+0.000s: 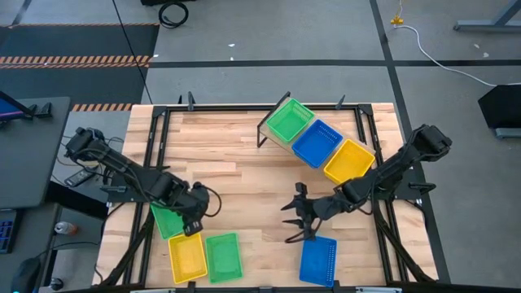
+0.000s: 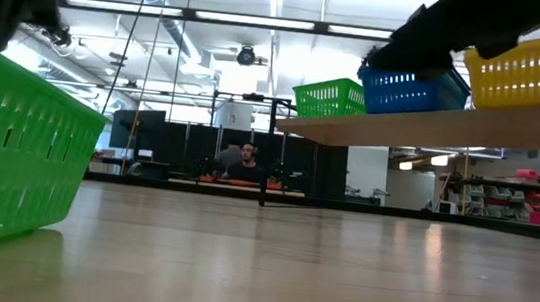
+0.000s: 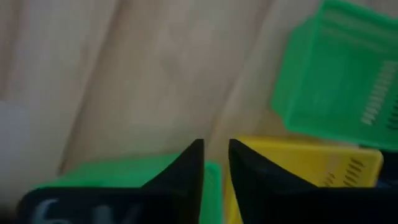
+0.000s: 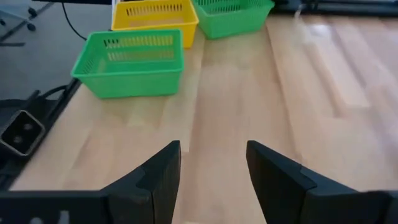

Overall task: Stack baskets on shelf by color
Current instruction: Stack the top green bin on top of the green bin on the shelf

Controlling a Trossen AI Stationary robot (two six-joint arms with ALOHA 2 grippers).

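Note:
The shelf (image 2: 434,123) stands at the table's far right and carries a green (image 1: 291,120), a blue (image 1: 317,142) and a yellow basket (image 1: 348,160) in a row. At the near left a green basket (image 1: 165,221), a yellow one (image 1: 186,257) and another green one (image 1: 223,255) rest on the table. A blue basket (image 1: 318,260) lies at the near right. My left gripper (image 3: 216,158) points down over the first green basket's right edge, beside the yellow basket (image 3: 311,165), its fingers narrowly apart. My right gripper (image 1: 295,221) hangs open above the table, just beyond the blue basket. My left gripper stands over the right rim (image 3: 208,177) of the green basket, which rests on the table. The rim shows in the narrow gap between the fingers. Whether either finger touches it I cannot tell.
Bare wood lies between the two grippers in the table's middle (image 1: 244,187). Black frame rails (image 1: 163,122) run along the table's edges, and the shelf's thin black legs (image 1: 262,134) stand at its left end. A person (image 2: 246,164) sits far beyond the table.

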